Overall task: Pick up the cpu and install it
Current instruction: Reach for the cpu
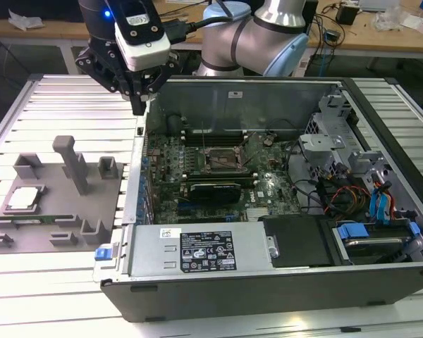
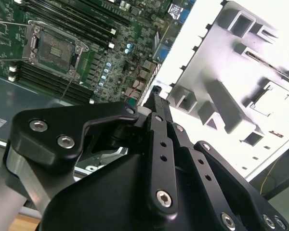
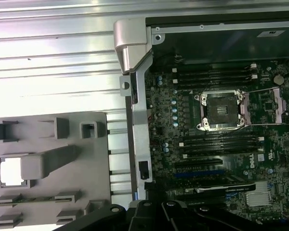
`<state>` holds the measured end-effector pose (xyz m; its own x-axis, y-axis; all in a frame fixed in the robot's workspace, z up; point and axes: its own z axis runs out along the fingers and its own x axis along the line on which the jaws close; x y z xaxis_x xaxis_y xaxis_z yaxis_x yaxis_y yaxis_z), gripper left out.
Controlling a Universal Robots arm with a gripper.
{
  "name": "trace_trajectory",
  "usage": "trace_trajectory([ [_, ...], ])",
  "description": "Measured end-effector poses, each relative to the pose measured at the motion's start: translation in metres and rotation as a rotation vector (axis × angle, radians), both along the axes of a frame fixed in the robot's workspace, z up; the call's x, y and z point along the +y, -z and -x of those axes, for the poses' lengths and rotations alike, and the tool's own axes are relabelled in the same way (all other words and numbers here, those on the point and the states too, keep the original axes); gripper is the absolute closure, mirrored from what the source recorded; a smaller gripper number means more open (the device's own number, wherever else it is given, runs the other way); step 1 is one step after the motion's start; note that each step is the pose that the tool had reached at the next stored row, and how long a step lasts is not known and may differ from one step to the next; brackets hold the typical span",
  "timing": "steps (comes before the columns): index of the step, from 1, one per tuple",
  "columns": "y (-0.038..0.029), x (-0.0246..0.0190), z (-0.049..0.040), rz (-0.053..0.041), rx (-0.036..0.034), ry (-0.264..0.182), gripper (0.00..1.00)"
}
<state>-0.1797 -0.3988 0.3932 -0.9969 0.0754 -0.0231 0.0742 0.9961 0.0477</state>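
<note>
My pincer [image 1: 138, 105] is closed, and there is nothing in it. In the exterior view it hangs in the air over the far end of the side wall of the computer case [image 1: 233, 98], the wall on the exterior view's left. It touches nothing. In the second wrist view my pincer [image 2: 156, 101] points down at that same wall.

The cpu [image 1: 25, 198] is not picked up yet. It lies flat in a square hole in the grey tray [image 1: 63, 204], with its shiny top up. The tray sits on the bench [image 1: 56, 105], on the exterior view's left, just beside the case. The cpu is at the tray's left side, well apart from my pincer. In both wrist views the cpu [image 3: 12, 171] [image 2: 269, 103] looks like a bright white square.

A long thin green memory stick [image 1: 28, 220] lies on the tray too, just nearer than the cpu.

Inside the case is the socket [image 1: 222, 160] on the green board [image 1: 268, 186]. Its lid is open and its dark middle has nothing in it. Both wrist views show the socket [image 3: 220, 111] [image 2: 55, 48] as well
</note>
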Motion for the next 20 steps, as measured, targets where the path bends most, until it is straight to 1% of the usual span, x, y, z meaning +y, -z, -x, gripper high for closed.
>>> trace_trajectory([
  [17,0.0000,0.0000,0.0194,0.0000,0.0000,0.000,0.89],
  [20,0.0002,0.0000,0.0224,-0.0015,0.0001,0.000,0.89],
])
